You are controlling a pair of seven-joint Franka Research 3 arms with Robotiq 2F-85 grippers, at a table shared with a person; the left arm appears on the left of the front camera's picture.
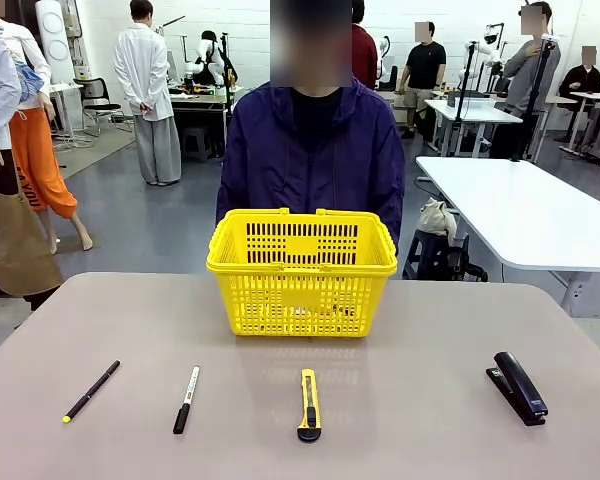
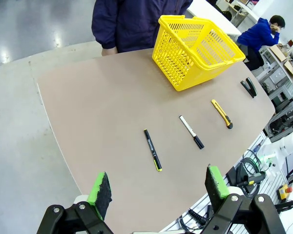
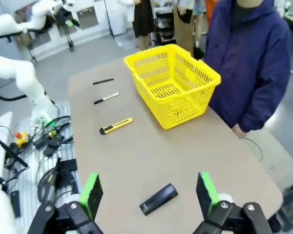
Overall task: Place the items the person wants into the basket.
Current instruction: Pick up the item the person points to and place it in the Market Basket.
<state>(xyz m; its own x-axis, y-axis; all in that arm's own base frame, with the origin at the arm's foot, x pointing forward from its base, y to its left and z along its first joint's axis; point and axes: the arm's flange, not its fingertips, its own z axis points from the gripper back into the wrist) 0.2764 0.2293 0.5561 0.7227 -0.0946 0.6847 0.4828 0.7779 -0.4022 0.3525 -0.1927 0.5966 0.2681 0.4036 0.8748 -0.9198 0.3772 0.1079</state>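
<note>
1. The desk (image 1: 400, 430) is beige with rounded corners.
2. The person (image 1: 315, 150), in a dark navy-purple jacket, stands at the middle of the far edge, just behind the basket.
3. The basket (image 1: 300, 300) is bright yellow with lattice sides. It stands upright at the middle of the desk, close to the far edge, with its handles folded down on the rim.
4. The left pincer (image 2: 157, 176) hangs above the desk's near left corner. Its green pads are spread wide and it holds nothing.
5. The right pincer (image 3: 147, 181) hangs above the desk's right end, also spread wide and empty.
6. A black stapler (image 1: 518, 387) lies near the right edge, well apart from the rest.
7. A yellow-and-black utility knife (image 1: 309, 404) lies at the middle of the near edge, in front of the basket.
8. The white marker (image 1: 187, 398), with a black cap, lies left of the knife.
9. The thin black pen (image 1: 91, 390) lies nearest the left edge, its yellow tip toward the near edge.
</note>
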